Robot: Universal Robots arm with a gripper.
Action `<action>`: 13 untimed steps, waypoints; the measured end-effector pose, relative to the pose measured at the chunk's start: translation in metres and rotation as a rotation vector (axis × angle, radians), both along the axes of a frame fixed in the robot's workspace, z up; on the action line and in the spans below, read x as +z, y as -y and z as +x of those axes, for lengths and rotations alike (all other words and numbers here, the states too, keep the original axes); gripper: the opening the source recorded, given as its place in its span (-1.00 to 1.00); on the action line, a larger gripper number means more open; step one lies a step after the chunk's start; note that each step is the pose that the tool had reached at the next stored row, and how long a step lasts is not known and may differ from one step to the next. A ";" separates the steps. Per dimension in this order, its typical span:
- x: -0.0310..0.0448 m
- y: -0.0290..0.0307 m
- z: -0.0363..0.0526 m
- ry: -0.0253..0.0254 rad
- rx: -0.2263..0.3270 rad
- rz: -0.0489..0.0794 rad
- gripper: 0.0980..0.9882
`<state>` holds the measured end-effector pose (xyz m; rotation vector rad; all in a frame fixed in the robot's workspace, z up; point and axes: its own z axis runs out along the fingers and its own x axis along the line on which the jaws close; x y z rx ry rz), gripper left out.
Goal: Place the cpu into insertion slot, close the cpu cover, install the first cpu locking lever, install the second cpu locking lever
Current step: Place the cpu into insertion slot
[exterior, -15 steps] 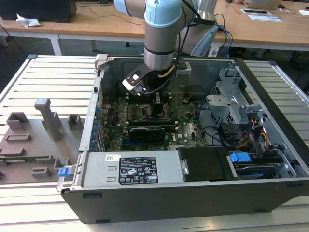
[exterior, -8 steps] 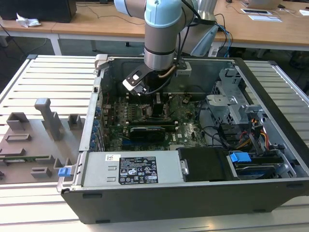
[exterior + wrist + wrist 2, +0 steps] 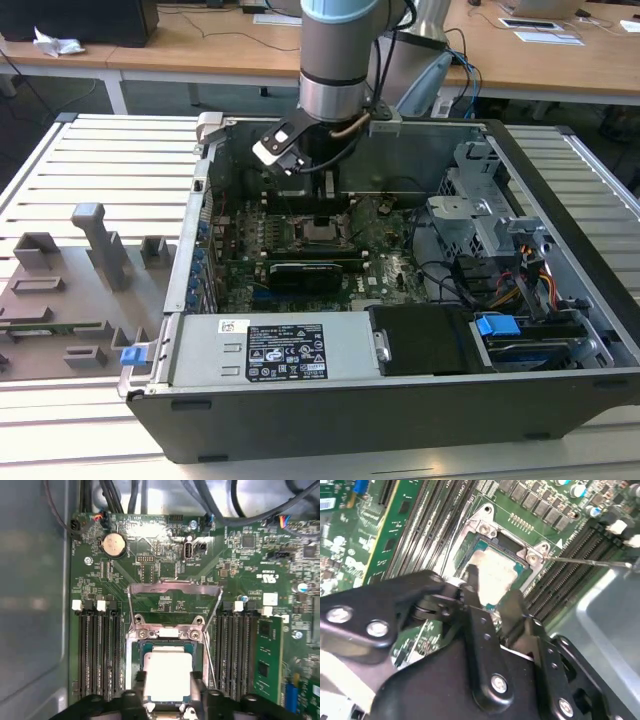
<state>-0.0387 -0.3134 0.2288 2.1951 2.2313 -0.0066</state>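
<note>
The tool (image 3: 491, 591) was seen closed on the cpu (image 3: 495, 567), its two black fingers (image 3: 512, 605) set against opposite edges of the chip so that the flat top was left free and the part could be kept level over its seat. The cpu, a small square with a dull, brushed silver-grey lid on a teal carrier, was held in or just above the insertion slot (image 3: 504, 538); whether it was fully seated could not be told. The slot was framed by bright stamped metal with screw heads at its corners. Just beyond it, in the first wrist view, the cpu cover (image 3: 175, 586) was found swung up on its hinge, a thin silvery frame with a large square window, evidently raised so the slot was left open from above. A locking lever (image 3: 585, 561), a slim bare wire rod, was angled clear to one side and not latched. Long black ribbed memory slots (image 3: 100, 650) were ranged on both sides, on a glossy green circuit board (image 3: 165, 555) carrying a round coin cell (image 3: 114, 545). In the exterior view the arm (image 3: 338, 50) was lowered into the open grey steel case (image 3: 560, 170), which was laid on a slatted metal worktop (image 3: 100, 150).
</note>
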 end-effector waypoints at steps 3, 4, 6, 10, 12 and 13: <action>0.0282 -0.0001 0.0000 0.0000 0.000 0.000 -0.83; 0.0343 -0.0001 0.0000 0.0000 0.000 0.000 -0.98; 0.0441 -0.0001 0.0000 -0.0001 0.000 0.000 -0.98; 0.0567 -0.0001 0.0000 0.0001 0.000 0.000 -0.98; 0.0569 -0.0001 0.0000 0.0000 0.000 0.000 -0.98; 0.0569 -0.0001 0.0000 0.0000 0.000 0.000 -0.98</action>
